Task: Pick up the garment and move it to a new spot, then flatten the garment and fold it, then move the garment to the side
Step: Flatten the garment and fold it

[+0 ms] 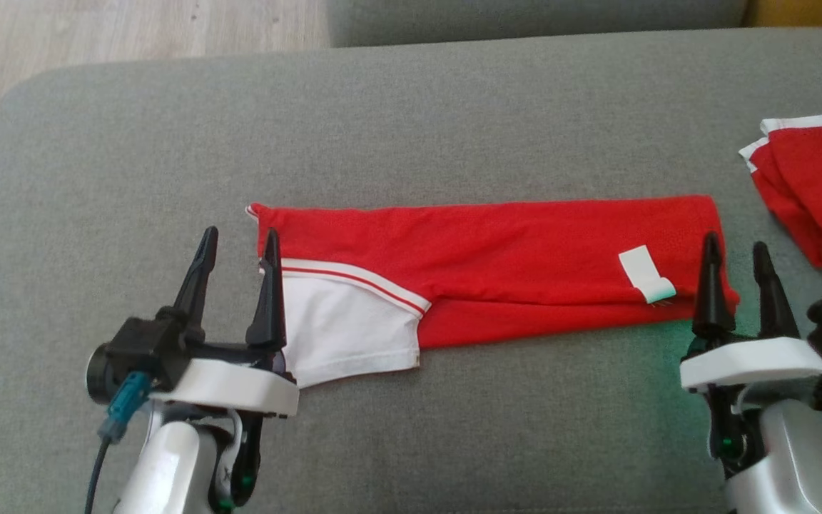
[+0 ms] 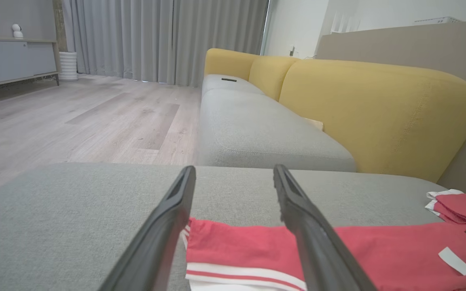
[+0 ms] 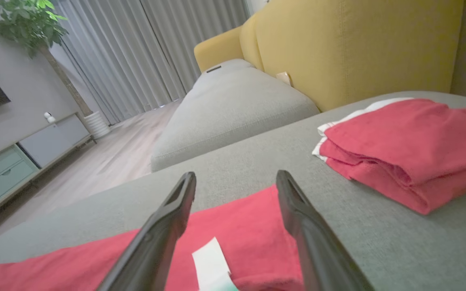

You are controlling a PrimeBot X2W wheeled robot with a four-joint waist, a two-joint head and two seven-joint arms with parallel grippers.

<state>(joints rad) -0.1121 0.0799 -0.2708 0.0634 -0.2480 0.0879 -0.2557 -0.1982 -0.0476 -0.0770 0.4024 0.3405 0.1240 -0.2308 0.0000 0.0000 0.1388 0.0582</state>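
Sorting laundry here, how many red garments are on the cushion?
2. A long garment lies midway on the cushion; a folded garment sits at the right edge, partly cut off, so more may be hidden.

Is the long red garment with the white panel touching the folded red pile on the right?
Apart. The head view shows a strip of grey sofa cushion between the long red garment and the folded red pile.
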